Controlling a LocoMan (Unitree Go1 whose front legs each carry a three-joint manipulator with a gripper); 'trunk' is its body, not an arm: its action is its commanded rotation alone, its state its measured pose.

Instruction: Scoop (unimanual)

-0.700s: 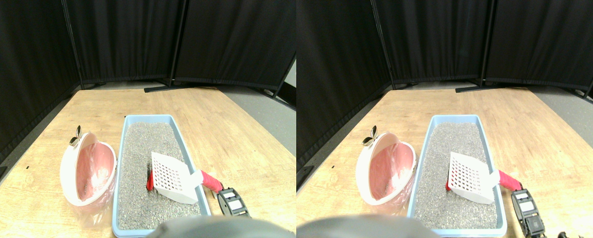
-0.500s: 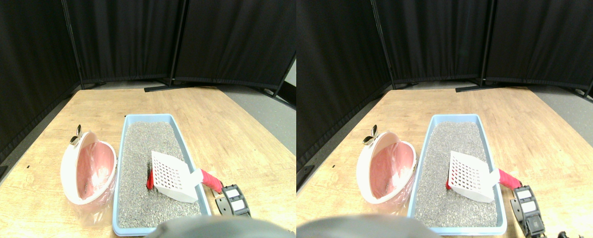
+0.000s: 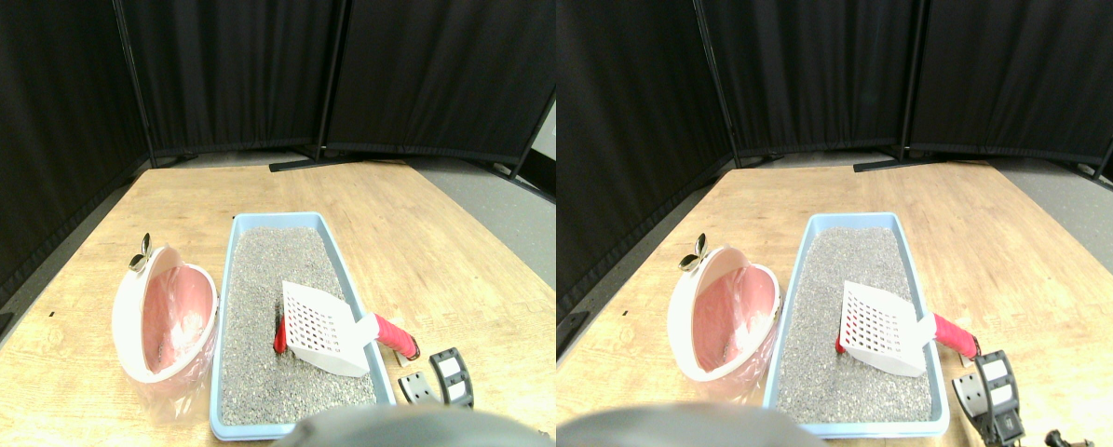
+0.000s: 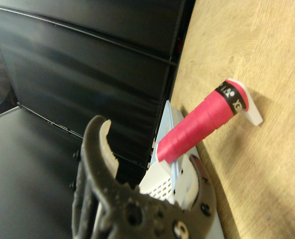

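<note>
Early stage — right gripper (image 3: pixel 435 380) near scoop (image 3: pixel 325 328) handle, jaws spread, gripping nothing; litter tray (image 3: pixel 239 244) unscooped.

A pale blue litter tray (image 3: pixel 361 293) holds speckled grey litter (image 3: pixel 272 279). The scoop (image 3: pixel 318 328) is white with a grid of holes, its handle (image 3: pixel 395 335) wrapped in red-pink tape with a black band. The bin (image 3: pixel 137 321) is white, lined pink. Light wood-grain tabletop (image 3: pixel 426 242); black curtain panels (image 3: pixel 239 74).
</note>
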